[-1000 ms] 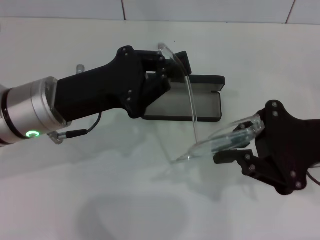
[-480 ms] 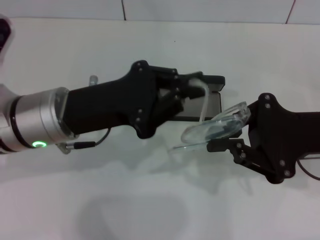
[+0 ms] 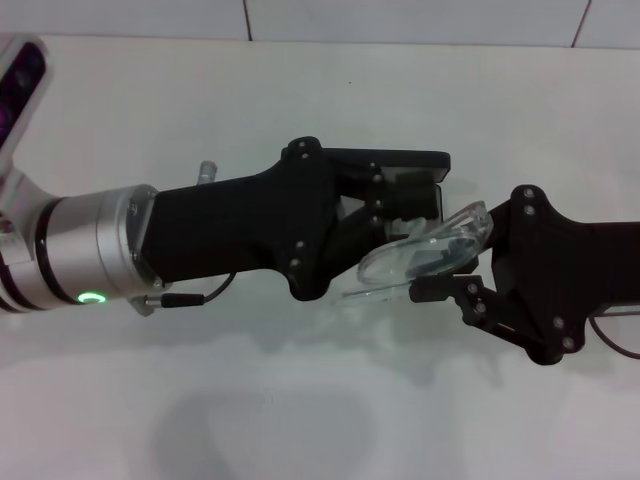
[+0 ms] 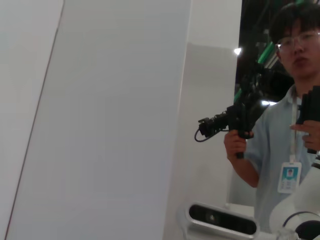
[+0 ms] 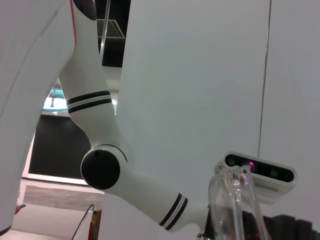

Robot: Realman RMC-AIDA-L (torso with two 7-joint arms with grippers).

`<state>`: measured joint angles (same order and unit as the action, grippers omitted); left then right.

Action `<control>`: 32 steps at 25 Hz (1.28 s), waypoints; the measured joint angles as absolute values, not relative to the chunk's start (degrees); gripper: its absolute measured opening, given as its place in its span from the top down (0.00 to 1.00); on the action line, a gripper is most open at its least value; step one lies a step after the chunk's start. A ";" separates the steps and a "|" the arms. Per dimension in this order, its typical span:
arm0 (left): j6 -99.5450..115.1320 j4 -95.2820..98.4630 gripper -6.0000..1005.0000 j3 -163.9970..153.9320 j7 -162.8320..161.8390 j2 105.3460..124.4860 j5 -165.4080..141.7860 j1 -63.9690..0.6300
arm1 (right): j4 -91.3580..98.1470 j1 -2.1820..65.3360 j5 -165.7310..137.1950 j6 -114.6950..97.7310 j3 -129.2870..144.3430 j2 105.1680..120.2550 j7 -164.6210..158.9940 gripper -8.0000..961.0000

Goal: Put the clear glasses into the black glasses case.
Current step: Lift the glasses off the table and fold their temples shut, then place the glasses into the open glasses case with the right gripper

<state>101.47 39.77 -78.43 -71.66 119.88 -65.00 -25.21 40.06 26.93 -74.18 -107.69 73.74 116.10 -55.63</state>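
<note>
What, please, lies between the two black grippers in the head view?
In the head view, the clear plastic glasses span the gap between the left gripper and right gripper, above the open black case.

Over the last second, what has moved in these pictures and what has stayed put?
The left gripper swung toward the robot's right, folding the clear glasses' extended arm in toward the lens. The right gripper moved the lens only slightly. The case stayed open on the table, and the right gripper kept its hold on the glasses.

White wall — person holding black camera.
</note>
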 joint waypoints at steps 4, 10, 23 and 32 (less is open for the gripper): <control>101.41 39.80 0.95 -77.86 -71.60 119.80 -63.99 -24.91 | 40.06 26.92 -74.21 -107.75 74.04 116.09 -55.64 0.93; 100.91 39.13 0.95 -73.23 -71.24 119.45 -63.55 -22.83 | 40.77 26.89 -74.39 -106.58 74.36 115.77 -58.96 0.93; 100.55 41.90 0.95 -58.74 -73.63 116.69 -86.48 -12.24 | 70.29 31.91 -102.11 -88.30 71.22 111.75 -109.08 0.93; 100.53 42.07 0.95 -58.81 -71.35 118.74 -88.76 -10.40 | 71.50 55.42 -129.62 -96.15 71.12 113.21 -128.17 0.93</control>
